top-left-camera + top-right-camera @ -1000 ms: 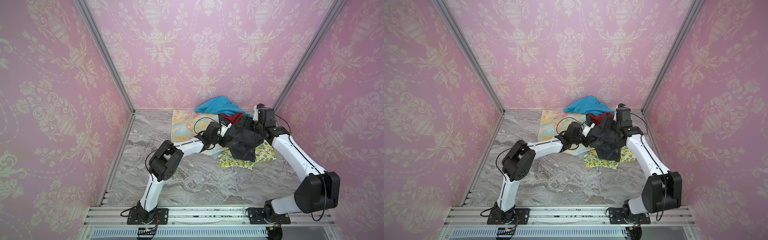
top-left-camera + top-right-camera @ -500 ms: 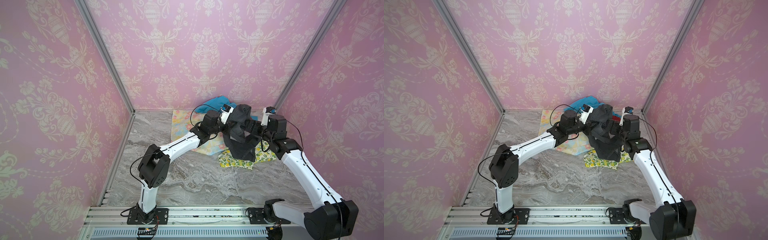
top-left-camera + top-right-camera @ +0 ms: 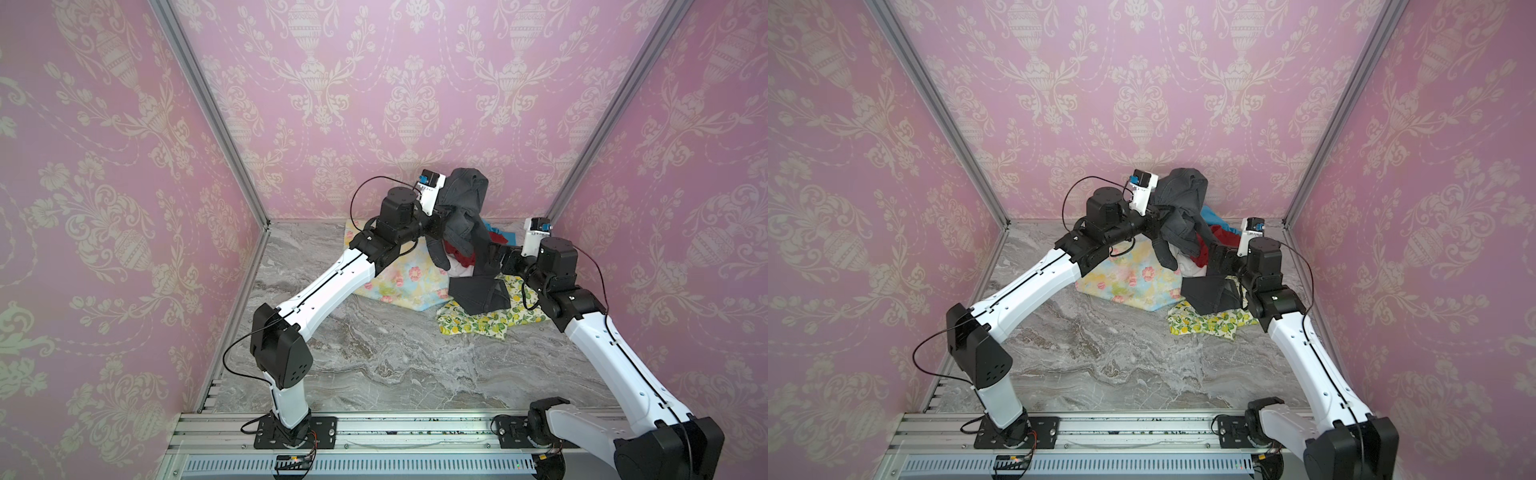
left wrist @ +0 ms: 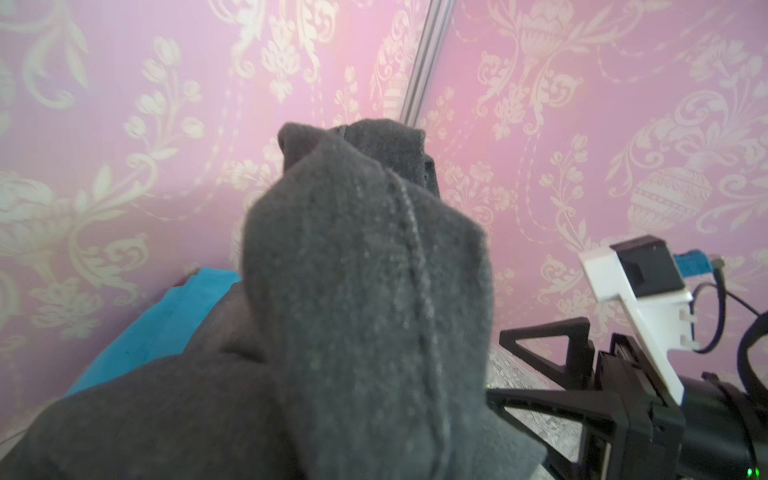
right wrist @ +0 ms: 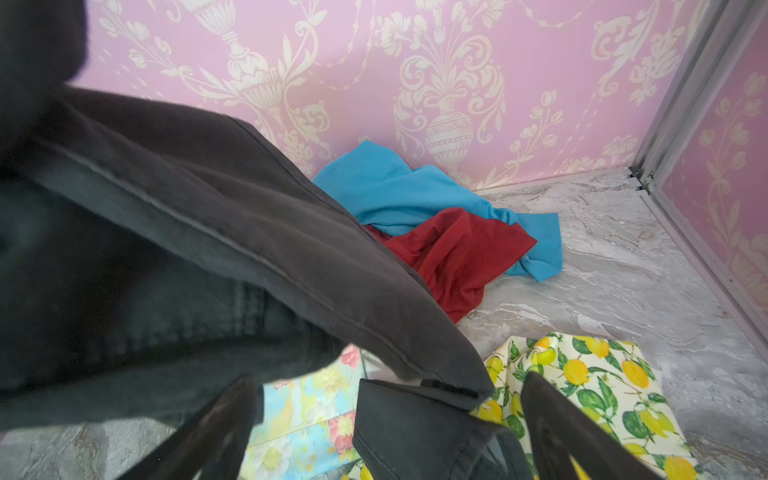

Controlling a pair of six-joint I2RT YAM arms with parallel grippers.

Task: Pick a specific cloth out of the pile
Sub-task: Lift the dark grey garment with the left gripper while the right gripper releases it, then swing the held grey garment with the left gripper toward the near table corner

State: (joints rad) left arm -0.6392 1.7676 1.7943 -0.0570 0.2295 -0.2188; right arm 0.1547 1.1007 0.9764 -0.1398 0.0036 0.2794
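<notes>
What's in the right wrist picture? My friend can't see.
A dark grey cloth hangs across most of the picture, close to the open right pincer. Nearby, a blue cloth, a red cloth and a lemon cloth lie on the marble floor by a pink wall.

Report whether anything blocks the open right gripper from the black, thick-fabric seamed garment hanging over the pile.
Nothing visible does. The black seamed garment has its lower fold between the open jaws of the right gripper. The lemon-print cloth lies beneath, not between.

High stereo; close, seemingly blocked wrist-views
</notes>
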